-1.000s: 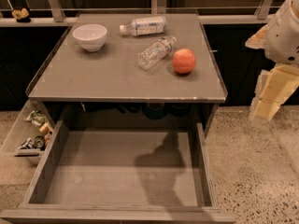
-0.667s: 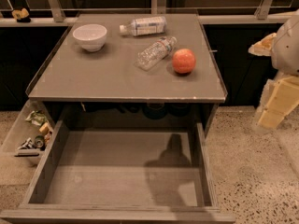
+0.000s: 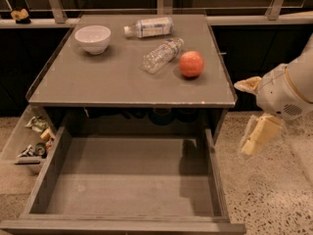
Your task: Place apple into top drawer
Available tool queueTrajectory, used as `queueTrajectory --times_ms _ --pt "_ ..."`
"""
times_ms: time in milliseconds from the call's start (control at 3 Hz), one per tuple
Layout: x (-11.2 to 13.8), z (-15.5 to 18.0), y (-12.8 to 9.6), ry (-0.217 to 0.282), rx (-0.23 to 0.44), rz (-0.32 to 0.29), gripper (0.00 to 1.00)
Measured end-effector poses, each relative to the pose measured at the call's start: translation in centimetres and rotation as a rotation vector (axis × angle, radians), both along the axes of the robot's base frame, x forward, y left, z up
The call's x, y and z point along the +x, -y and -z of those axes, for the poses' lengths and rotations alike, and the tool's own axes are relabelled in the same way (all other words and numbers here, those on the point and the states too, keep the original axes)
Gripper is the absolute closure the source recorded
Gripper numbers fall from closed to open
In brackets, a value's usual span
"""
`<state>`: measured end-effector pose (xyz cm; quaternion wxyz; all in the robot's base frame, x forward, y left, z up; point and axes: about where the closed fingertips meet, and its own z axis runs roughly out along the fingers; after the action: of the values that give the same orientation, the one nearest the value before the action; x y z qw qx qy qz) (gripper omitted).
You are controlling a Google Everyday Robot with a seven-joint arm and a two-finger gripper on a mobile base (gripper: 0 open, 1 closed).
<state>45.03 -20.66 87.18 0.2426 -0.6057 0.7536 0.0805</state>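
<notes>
- The top drawer (image 3: 132, 185) stands pulled open at 6 o'clock, below the bench (image 3: 112, 84).
- The gripper (image 3: 257, 135) hangs at 4 o'clock, right of the drawer; it is open.
- The apple (image 3: 191, 64) rests on the bench at 1 o'clock, beside a lying clear bottle (image 3: 162, 55).
- A white bowl (image 3: 93, 38) sits at 11 o'clock.

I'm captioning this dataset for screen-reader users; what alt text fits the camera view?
A red-orange apple sits on a grey table near two plastic bottles lying on their sides and a white bowl, above the pulled-open top drawer. The robot's gripper hangs right of the table, away from the apple.
</notes>
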Motion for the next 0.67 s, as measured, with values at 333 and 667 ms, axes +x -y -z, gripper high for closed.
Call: queueTrajectory --times_ms 333,667 --pt "5.04 4.15 -1.27 0.034 0.036 0.028 0.00" --pt "4.99 4.14 -1.28 0.033 0.035 0.027 0.00"
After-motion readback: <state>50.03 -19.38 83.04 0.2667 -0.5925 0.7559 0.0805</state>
